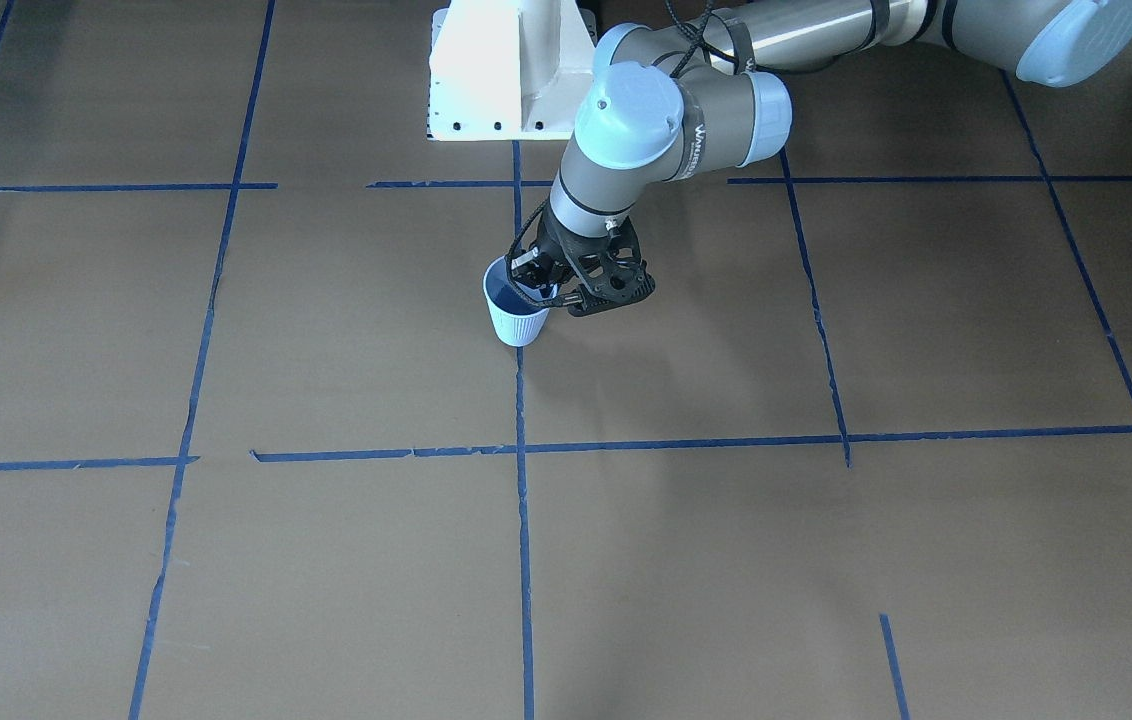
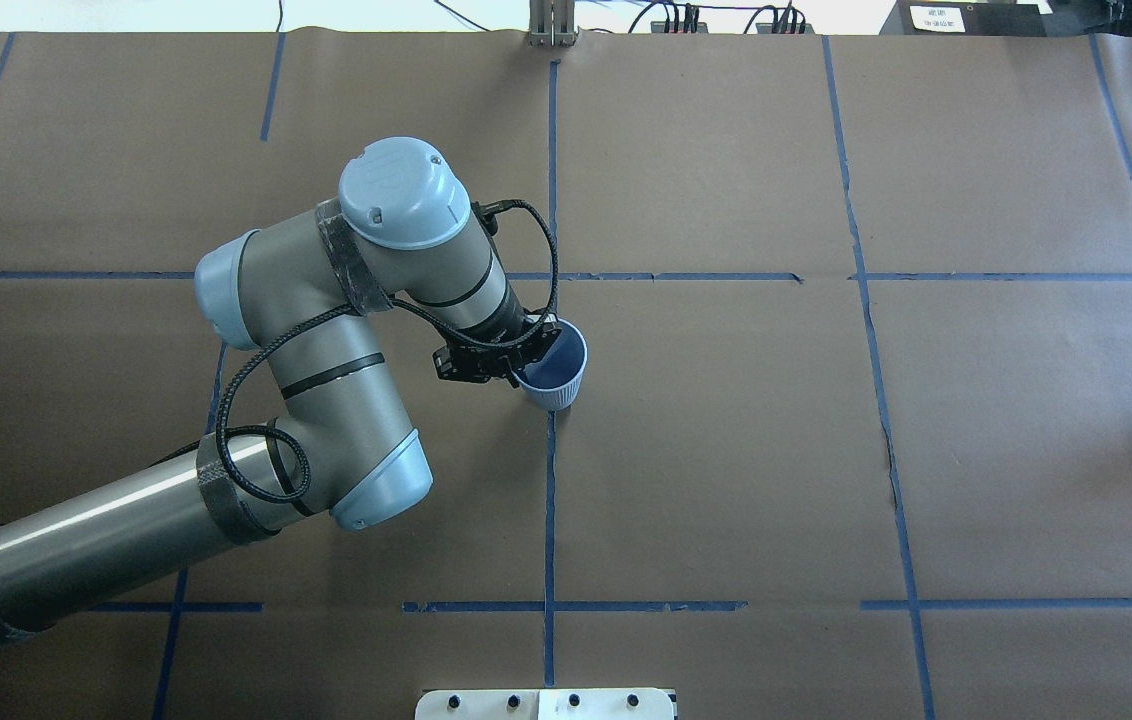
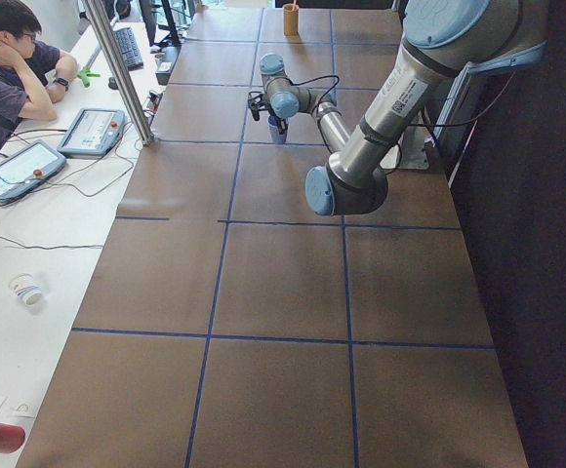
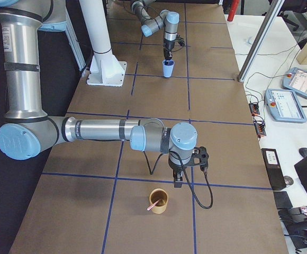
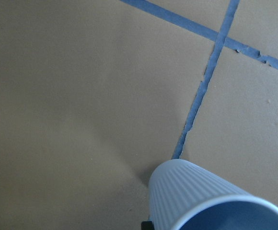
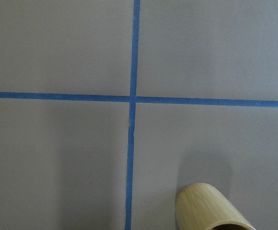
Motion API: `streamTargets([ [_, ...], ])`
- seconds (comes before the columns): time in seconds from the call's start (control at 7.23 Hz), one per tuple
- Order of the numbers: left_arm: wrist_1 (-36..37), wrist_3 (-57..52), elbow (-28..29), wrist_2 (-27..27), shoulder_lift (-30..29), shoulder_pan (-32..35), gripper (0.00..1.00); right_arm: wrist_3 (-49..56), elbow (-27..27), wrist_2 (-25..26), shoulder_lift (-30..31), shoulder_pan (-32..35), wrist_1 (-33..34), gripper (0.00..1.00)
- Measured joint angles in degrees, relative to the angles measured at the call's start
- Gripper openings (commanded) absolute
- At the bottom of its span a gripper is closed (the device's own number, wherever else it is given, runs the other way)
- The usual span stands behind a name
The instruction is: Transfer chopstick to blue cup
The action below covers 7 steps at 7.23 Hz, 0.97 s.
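Overhead exterior: taped brown table; left gripper clamps blue cup; right gripper unclear.

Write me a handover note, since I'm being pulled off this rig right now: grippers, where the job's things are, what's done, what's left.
Left gripper: at the blue cup near the table's middle, straddling its rim; it looks shut on it.
Right gripper: hangs just above a tan cup at the table's right end; open or shut cannot be told.
Chopstick: leans inside the tan cup, not gripped.
Done: nothing of the transfer; the blue cup holds no chopstick.
Left: lift the chopstick out, carry it across, set it in the blue cup.
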<state>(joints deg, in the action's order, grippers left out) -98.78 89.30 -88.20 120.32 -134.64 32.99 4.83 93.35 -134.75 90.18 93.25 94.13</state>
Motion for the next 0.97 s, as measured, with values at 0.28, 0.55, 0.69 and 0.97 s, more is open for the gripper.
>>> streamTargets([
  [0.28,-0.2,-0.2,0.1,0.0,0.1,0.0,1.0,0.0,0.0,0.0,0.0,0.0,0.0,1.0],
  [0.55,-0.2,-0.5,-0.2,0.0,0.2,0.0,1.0,-0.1,0.0,0.0,-0.1,0.0,-0.1,1.0],
  [0.69,-0.1,-0.6,-0.7,0.1,0.2,0.5,1.0,-0.1,0.0,0.0,-0.1,0.0,-0.1,1.0],
  [0.97,0.4,-0.6,-4.2,2.3,1.1,3.7,1.0,-0.5,0.4,-0.1,-0.6,0.0,0.0,1.0],
])
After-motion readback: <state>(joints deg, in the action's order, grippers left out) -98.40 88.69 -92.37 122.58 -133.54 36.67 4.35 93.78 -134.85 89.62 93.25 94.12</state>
